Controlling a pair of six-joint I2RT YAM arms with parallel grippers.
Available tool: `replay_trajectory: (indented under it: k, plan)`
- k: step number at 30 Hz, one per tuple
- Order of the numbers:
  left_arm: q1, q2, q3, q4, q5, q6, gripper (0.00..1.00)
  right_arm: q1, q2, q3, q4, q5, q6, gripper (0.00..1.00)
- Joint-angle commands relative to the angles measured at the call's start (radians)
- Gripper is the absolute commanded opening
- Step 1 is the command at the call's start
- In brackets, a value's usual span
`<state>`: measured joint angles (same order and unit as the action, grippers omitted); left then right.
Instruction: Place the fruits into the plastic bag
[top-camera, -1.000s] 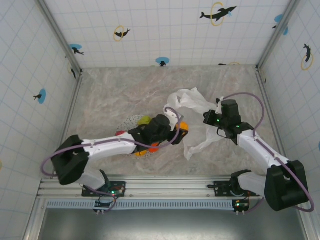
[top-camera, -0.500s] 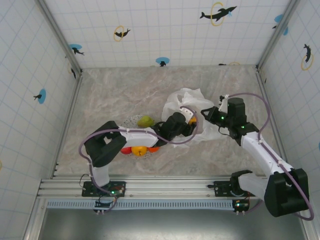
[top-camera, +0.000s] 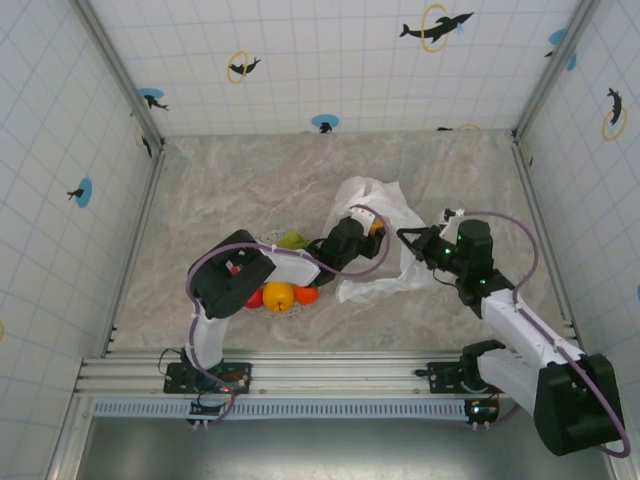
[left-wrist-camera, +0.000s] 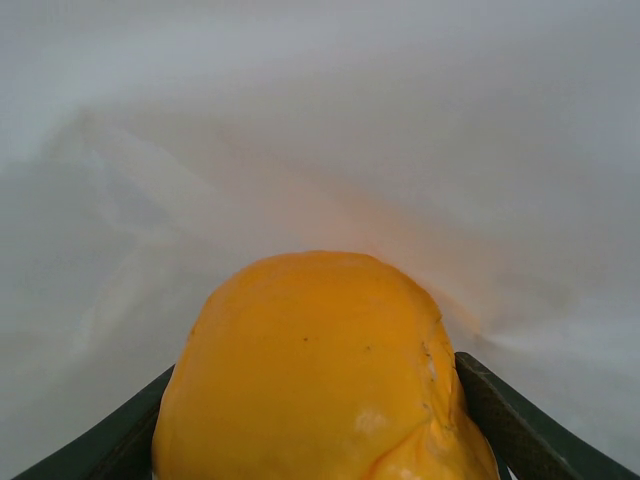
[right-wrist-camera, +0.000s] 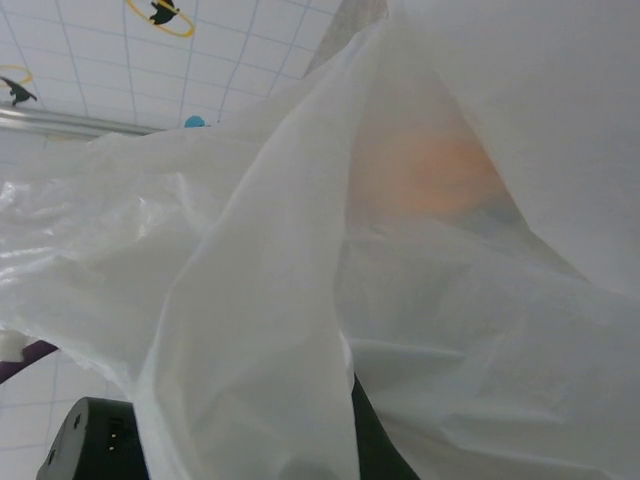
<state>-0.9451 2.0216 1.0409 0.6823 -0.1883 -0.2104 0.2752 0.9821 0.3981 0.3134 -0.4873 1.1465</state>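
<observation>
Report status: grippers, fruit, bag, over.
Left gripper holds orange inside bag. Right gripper shut on bag edge. Other fruits on plate. Nothing in the way.

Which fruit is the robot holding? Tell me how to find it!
Find the white bag in the middle of the table. The left gripper pokes into it, with an orange fruit squeezed between its fingers. The other fruits lie on the plate, outside the bag.
</observation>
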Motion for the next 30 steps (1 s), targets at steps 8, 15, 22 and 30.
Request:
replay_trajectory:
  k: [8, 15, 22, 30]
  plan:
    - [-0.006, -0.056, 0.000, -0.017, 0.119, -0.030, 0.78, 0.008, -0.022, -0.102, 0.222, 0.065, 0.158, 0.00]
    - [-0.006, -0.192, -0.103, -0.087, 0.260, -0.094, 0.84, -0.017, -0.041, -0.105, 0.180, 0.095, 0.141, 0.00]
    - [-0.007, -0.327, -0.170, -0.223, 0.396, -0.126, 0.82, -0.054, -0.065, -0.132, 0.191, 0.157, 0.157, 0.00]
    - [-0.007, -0.492, -0.284, -0.304, 0.480, -0.150, 0.82, -0.080, -0.074, -0.136, 0.183, 0.164, 0.153, 0.00]
